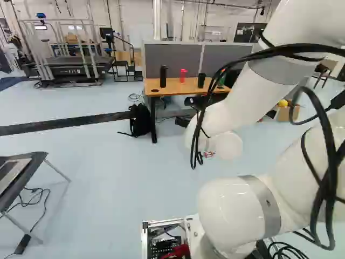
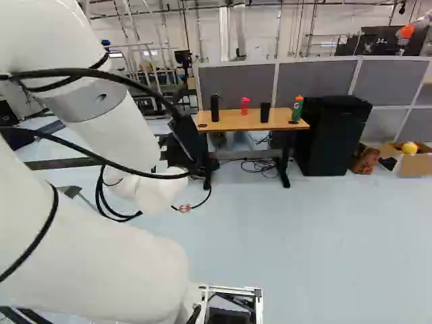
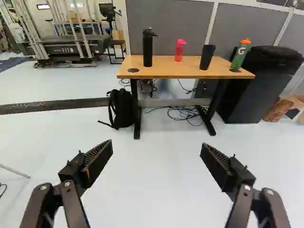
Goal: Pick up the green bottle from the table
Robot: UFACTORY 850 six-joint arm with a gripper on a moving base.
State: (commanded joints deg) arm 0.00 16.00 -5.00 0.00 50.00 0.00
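Green bottle (image 3: 240, 54): one, upright near the end of the table (image 3: 185, 74), beyond the black tumbler (image 3: 207, 57). My gripper (image 3: 156, 148): one, spread wide, empty, well short. Risks: skewed approach, tumbler toppled; late braking, tabletop rammed.

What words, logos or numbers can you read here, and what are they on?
Only one letter reads with certainty.
Green bottle with orange cap: a white "G" logo.
Large dark exercise machine: pale letters, too blurred.
Black panel, upper right of the right base view: pale marks, too small.
White robot arm: red-and-white sticker, too blurred.
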